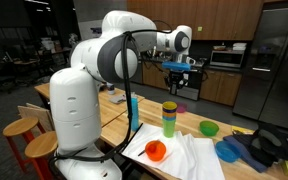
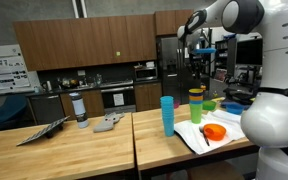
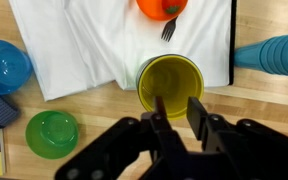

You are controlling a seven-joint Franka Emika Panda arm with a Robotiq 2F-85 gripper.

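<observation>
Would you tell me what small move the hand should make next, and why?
Probably lower it straight down: the hand hangs empty, jaws apart, over the yellow cup, and in an exterior view the cup stack sits well below it.

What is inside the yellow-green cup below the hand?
In the wrist view the yellow-green cup looks empty, with its bare bottom showing. The hand covers part of the near rim, so that edge of the inside cannot be seen.
</observation>
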